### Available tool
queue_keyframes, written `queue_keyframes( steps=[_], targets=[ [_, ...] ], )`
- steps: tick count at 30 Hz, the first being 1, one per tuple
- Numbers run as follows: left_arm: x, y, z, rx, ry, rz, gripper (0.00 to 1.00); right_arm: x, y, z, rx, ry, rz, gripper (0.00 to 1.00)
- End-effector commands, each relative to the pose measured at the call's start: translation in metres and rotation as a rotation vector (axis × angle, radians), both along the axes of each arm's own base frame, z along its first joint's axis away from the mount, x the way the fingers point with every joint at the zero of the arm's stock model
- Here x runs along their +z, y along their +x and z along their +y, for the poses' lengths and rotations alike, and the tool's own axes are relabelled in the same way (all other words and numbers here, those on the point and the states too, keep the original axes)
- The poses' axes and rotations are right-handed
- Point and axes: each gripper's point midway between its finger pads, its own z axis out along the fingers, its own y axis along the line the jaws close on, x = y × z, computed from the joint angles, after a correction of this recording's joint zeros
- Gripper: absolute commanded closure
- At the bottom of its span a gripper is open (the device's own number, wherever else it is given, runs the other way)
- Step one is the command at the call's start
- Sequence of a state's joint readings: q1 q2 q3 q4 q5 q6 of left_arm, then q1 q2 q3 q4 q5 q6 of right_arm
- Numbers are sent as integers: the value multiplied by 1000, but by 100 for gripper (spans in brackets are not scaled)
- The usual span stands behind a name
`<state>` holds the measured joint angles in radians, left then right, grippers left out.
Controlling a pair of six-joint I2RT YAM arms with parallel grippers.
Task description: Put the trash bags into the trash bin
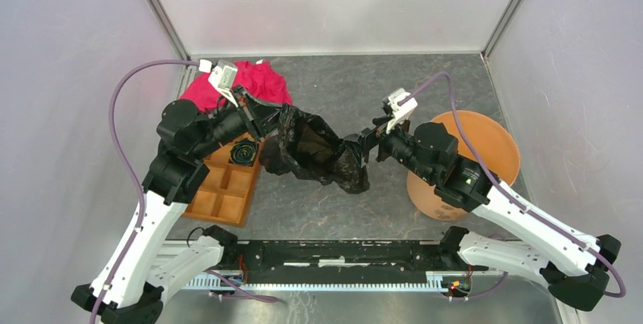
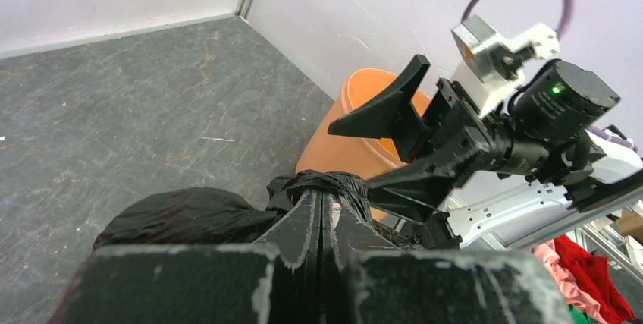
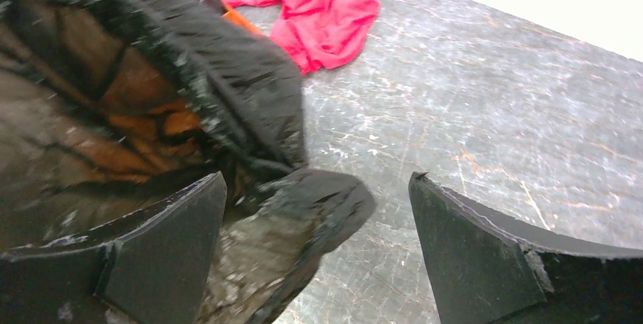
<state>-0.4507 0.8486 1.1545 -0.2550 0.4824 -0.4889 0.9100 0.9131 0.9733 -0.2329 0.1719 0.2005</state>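
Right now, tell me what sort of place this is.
Probably a robot test cell, not a home: plain pale walls box in a grey table, and a left arm and right arm are mounted on a rail at its near edge.

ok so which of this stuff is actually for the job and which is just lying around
For the job:
black trash bag, pinched in the shut left gripper
orange bin

Lying about:
red cloth
compartment tray
dark coiled roll in the tray
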Motion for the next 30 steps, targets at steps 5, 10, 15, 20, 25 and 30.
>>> queue_keyframes(
  steps=[5, 10, 15, 20, 25, 30],
  targets=[
    [19, -8, -3, -49, -28, -147, 98, -26, 19, -2, -149, -7, 119, 2],
    [24, -4, -1, -24, -31, -174, 98, -46, 15, 8, -148, 12, 221, 2],
    [21, 4, 0, 5, -33, -167, 98, -72, 1, 27, -136, 164, 417, 2],
    [18, 8, -1, 8, -26, -163, 98, -77, -3, 28, -174, 202, 508, 2],
    [13, 12, -2, 11, -5, -150, 98, -73, -18, 44, -89, 305, 587, 2],
    [11, 14, -1, 21, -2, -149, 98, -77, -28, 49, -75, 460, 682, 2]
  ],
)
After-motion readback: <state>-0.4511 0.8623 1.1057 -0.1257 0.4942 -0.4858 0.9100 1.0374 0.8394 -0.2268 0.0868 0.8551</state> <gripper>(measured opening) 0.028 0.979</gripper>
